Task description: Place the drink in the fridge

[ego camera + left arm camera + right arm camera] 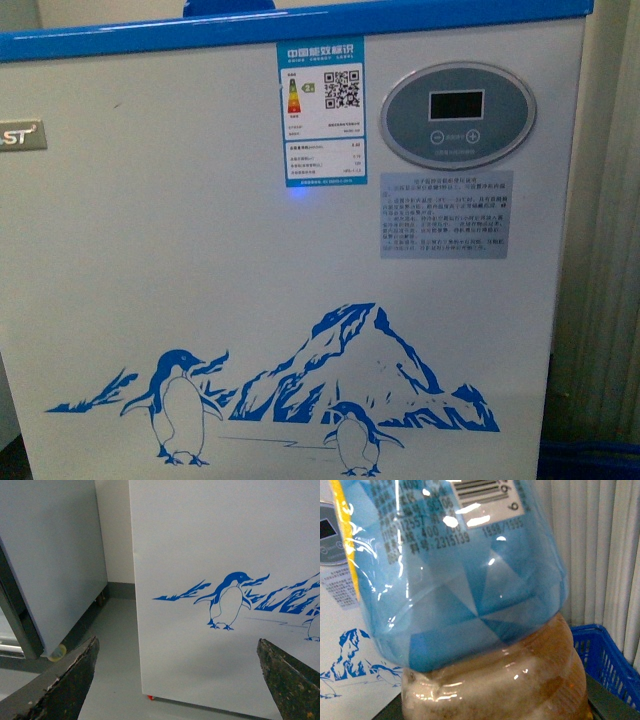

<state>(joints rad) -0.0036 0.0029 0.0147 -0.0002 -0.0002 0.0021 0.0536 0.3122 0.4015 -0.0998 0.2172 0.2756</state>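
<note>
The fridge fills the front view: a white chest freezer with a blue top rim, a penguin-and-mountain decal and an oval grey display panel. Neither arm shows in that view. My left gripper is open and empty, low before the fridge's front wall, near its lower left corner. My right gripper is shut on the drink bottle, a clear bottle with a blue label and brownish liquid that fills the right wrist view; the fingers are hidden behind it. The fridge's front shows beside the bottle.
A taller grey-white cabinet on castors stands left of the fridge, with a gap of grey floor between them. A blue plastic crate sits on the floor at the fridge's right, before a pale curtain.
</note>
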